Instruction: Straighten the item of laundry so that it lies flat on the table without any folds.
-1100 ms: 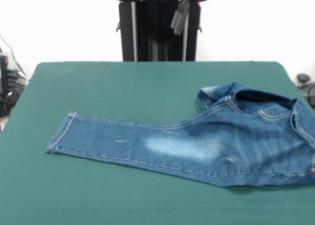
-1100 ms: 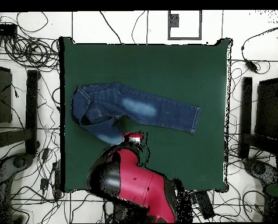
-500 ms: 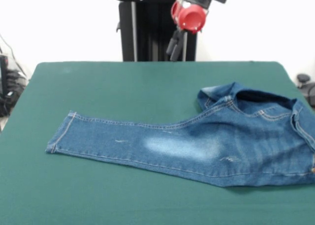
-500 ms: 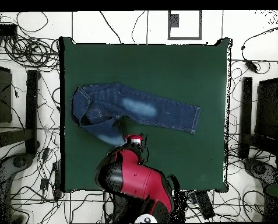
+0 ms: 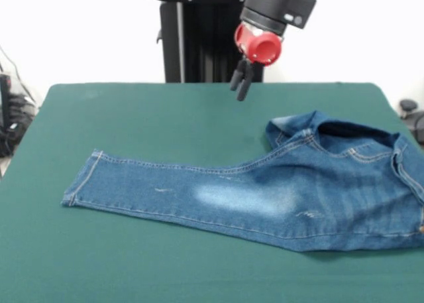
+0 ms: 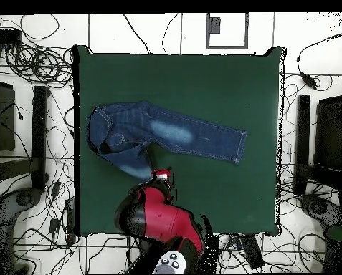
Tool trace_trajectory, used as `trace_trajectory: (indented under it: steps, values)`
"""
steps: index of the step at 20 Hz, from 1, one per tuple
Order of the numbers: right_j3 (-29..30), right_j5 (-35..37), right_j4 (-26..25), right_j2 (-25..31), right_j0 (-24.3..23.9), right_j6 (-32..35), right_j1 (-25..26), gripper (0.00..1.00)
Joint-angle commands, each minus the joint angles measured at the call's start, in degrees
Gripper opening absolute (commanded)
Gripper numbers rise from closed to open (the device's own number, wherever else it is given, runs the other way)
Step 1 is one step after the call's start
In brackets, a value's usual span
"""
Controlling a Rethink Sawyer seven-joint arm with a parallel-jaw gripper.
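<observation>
While the gripper (image 5: 241,85) hung empty, fingers near together, above the table (image 5: 165,111), best aim looked the jeans' (image 5: 278,190) folded leg.

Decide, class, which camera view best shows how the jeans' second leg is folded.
The overhead view: the jeans show whole there, the shorter leg doubled back beside the gripper. The front view shows the jeans cut off at the frame's right edge, that leg only a rumpled flap.
</observation>
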Motion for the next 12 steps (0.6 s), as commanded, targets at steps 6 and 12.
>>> trace_trajectory:
  steps: [6,12]
  values:
    - [2.5,5.1,3.6,6.2,5.4,6.2,-2.7,1.00]
    - [1.3,9.0,5.7,5.7,8.0,6.9,-5.0,1.00]
